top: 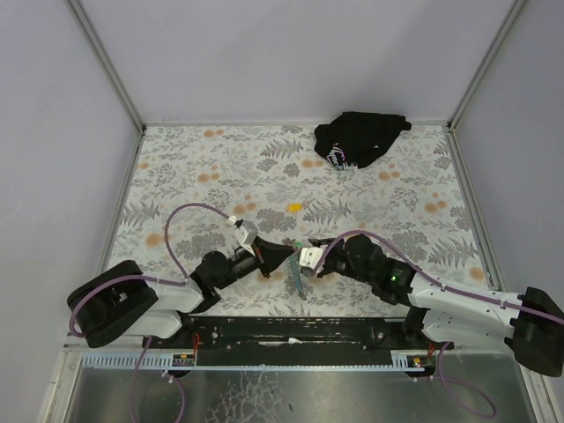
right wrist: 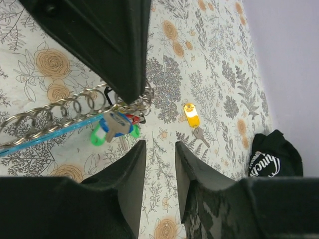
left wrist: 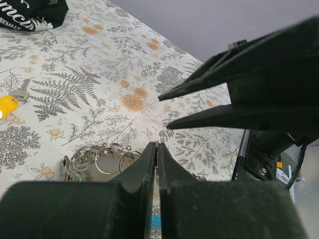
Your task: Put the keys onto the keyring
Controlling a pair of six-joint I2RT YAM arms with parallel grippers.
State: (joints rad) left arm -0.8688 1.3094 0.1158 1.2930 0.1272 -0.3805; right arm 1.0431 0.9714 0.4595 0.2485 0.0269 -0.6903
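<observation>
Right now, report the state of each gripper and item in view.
Left gripper: shut, tip at the keyring.
Right gripper: open, empty.
Keyring: hanging from the left gripper, with its blue strap.
Blue key: at the rings, beside the green tag.
Yellow key: loose, flat on the table.
Cloth: crumpled.

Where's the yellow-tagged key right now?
Top view: the yellow-tagged key lies loose on the table centre, just beyond the left gripper, well short of the black cloth bundle.

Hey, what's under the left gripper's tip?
Under the left gripper: linked metal rings, a blue-tagged key, a green tag, a red tag. Its shut jaws cover whatever they pinch.
</observation>
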